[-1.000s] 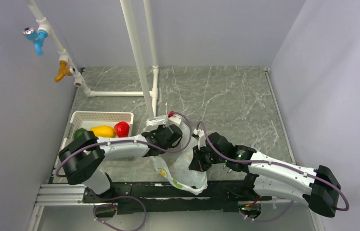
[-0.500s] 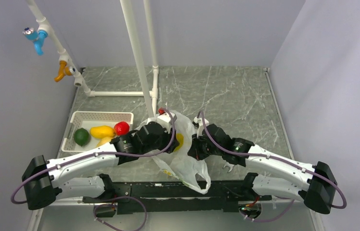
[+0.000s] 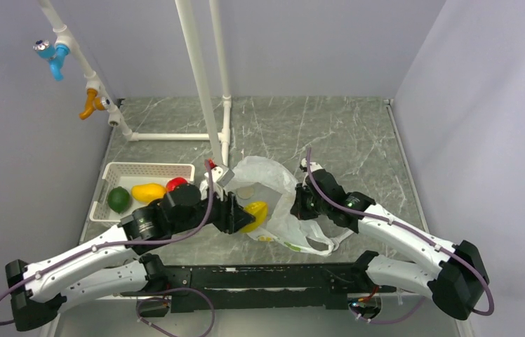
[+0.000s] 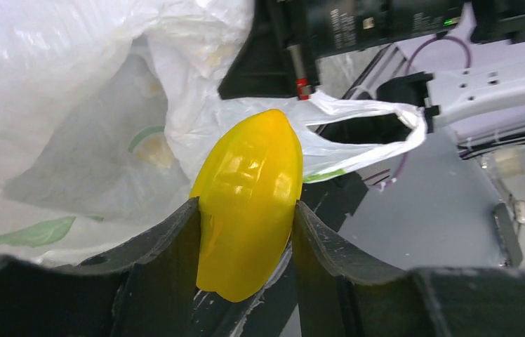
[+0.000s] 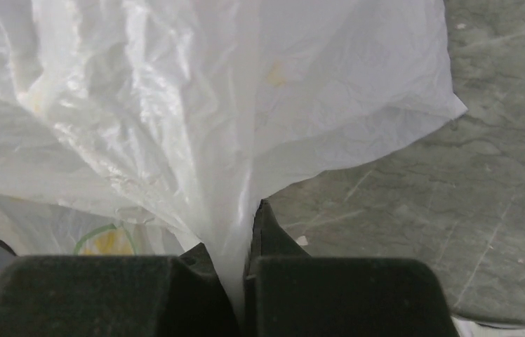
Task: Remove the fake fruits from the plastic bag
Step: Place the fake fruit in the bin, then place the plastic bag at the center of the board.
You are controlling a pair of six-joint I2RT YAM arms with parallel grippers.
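Note:
My left gripper is holding a glossy yellow oblong fruit, held at the left edge of the white plastic bag; in the left wrist view the fruit sits between both fingers. My right gripper is shut on a pinch of the bag; the right wrist view shows the film squeezed between the pads. A green round fruit, an orange-yellow mango-shaped fruit and a red fruit lie in the white tray.
White pipes rise from the table behind the bag, with a foot near it. Blue and orange taps hang on the left wall. The bag's loop handles trail toward the near rail.
My left gripper has risen with the yellow fruit, out of the bag. My right gripper has moved right and back, stretching the bag flatter on the table.

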